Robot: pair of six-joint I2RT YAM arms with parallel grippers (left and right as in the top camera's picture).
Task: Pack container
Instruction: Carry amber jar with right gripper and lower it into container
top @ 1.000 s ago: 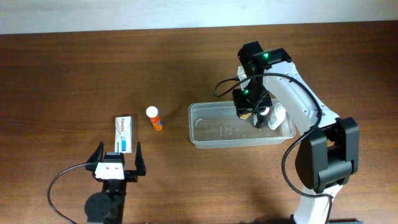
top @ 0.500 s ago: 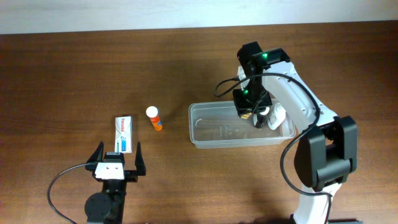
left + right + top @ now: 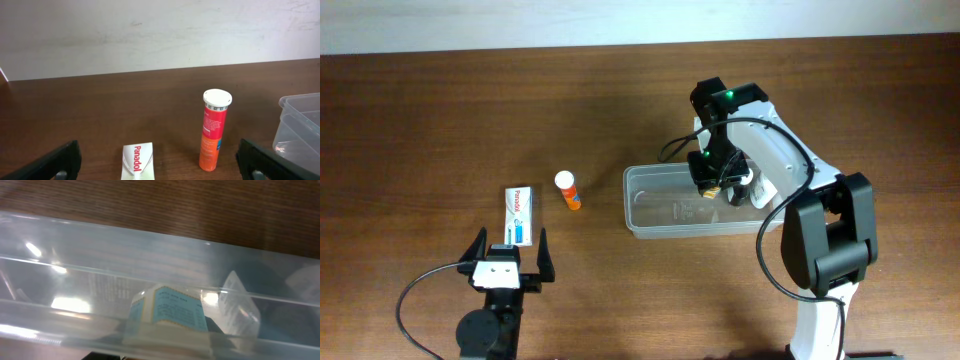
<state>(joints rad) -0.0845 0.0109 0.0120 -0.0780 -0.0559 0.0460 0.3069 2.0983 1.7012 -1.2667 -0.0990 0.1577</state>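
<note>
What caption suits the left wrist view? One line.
Upright orange tube beside Panadol box on wooden table; clear container at right.

The right gripper (image 3: 712,186) now sits lower than a second ago. It is over the middle of the container (image 3: 632,205) rather than its right part. The right arm (image 3: 780,150) has come down with it.
</note>
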